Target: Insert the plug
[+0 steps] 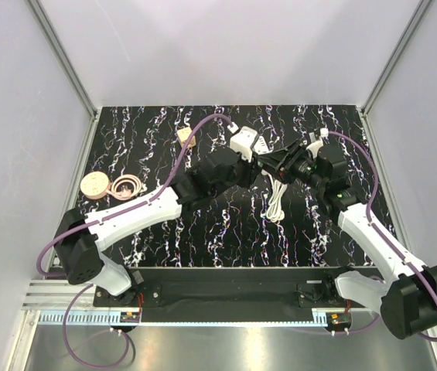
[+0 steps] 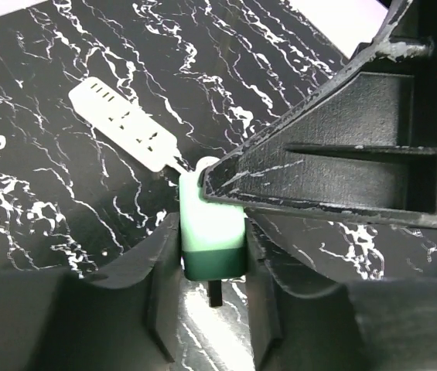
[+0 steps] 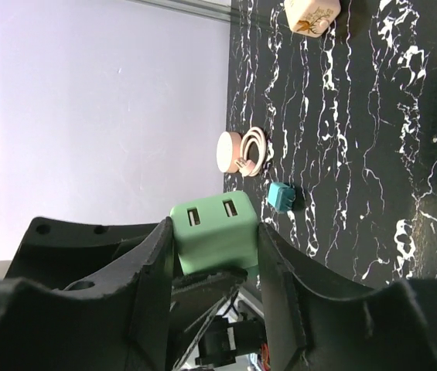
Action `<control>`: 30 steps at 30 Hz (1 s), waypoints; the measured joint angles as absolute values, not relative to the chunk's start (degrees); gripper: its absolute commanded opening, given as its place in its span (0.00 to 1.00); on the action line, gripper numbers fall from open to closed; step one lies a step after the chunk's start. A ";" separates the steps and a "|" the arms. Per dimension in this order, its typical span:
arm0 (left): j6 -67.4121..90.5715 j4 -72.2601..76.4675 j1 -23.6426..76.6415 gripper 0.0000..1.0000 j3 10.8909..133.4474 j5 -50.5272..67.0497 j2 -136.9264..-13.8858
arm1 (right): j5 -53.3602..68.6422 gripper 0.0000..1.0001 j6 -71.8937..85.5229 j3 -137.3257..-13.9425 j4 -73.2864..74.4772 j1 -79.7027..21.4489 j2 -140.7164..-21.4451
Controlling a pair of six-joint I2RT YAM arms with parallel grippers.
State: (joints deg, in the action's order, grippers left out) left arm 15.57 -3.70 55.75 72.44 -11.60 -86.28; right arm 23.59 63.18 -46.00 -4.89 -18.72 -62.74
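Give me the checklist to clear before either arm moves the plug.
1. Both fingers of the left gripper pressed on the plug: ok.
2. Both fingers of the right gripper pressed on the plug: ok.
3. A prong exposed below the plug: ok.
4. Sockets of the power strip facing up, uncovered: ok.
5. Plug lined up over a socket: not ok; the strip lies off to one side.
6. Which gripper carries the load: cannot tell.

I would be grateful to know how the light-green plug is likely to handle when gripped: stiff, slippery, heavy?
The plug is probably stiff: its boxy shell shows square edges where the right claw pinches it. Its smooth plastic faces may slip. Being small beside the claw, it is likely light.
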 measured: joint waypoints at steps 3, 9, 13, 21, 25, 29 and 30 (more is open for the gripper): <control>14.96 -4.29 55.99 0.00 72.64 -11.68 -86.32 | 23.62 0.31 63.55 -45.15 -5.08 -18.68 -62.06; 15.35 -4.21 56.42 0.00 71.68 -8.36 -85.41 | 24.27 0.63 61.17 -42.35 -4.40 -18.31 -57.25; 16.47 -3.33 56.29 0.00 66.63 -1.63 -79.48 | 27.64 0.66 54.35 -42.19 -2.50 -18.59 -51.83; 17.10 -10.98 54.96 0.00 59.27 10.76 -59.48 | 41.52 0.67 41.19 -44.10 0.05 -18.61 -46.94; 20.29 -10.11 52.16 0.00 56.53 20.12 -52.56 | 52.40 0.68 39.38 -43.94 -3.40 -18.61 -46.94; 22.68 -9.26 51.94 0.00 56.53 28.27 -53.36 | 61.12 0.70 43.51 -42.11 -14.22 -18.83 -46.89; 23.18 -9.28 51.94 0.00 56.53 30.15 -54.28 | 62.39 0.70 44.84 -41.65 -16.56 -18.90 -46.89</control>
